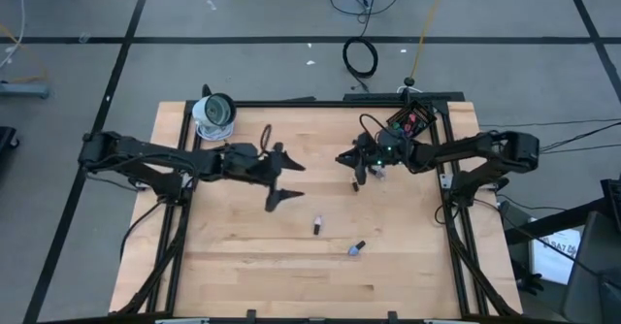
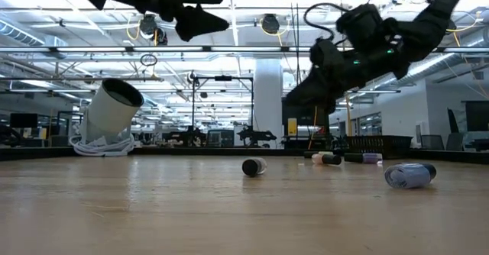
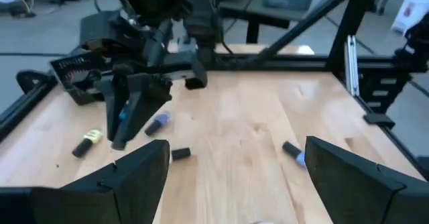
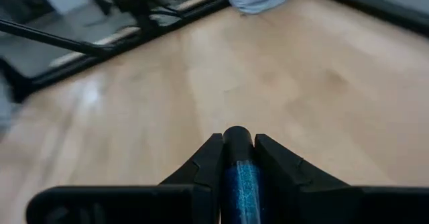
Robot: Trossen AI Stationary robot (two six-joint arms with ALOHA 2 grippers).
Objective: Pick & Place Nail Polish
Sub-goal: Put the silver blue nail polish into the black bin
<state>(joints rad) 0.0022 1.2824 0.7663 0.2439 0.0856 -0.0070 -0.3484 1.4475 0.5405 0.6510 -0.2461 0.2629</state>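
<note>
High view: the right gripper (image 1: 357, 174) hangs near the black box (image 1: 411, 123); the left gripper (image 1: 283, 180) gapes wide mid-table, two loose bottles (image 1: 317, 226) beyond. Right wrist view: fingers pinch a blue glitter nail polish bottle (image 4: 238, 177) by its sides; a narrow grip could let it slip or twist during carrying.

Blue glitter nail polish bottle (image 4: 238, 184) in right end effector (image 4: 238, 158): lower part cut off at frame bottom, label unreadable. Bottles inside black box (image 1: 408, 122), upper right of bench (image 1: 243, 266): too small to count. Left end effector (image 3: 234, 174) fingers cropped at bottom edge.
</note>
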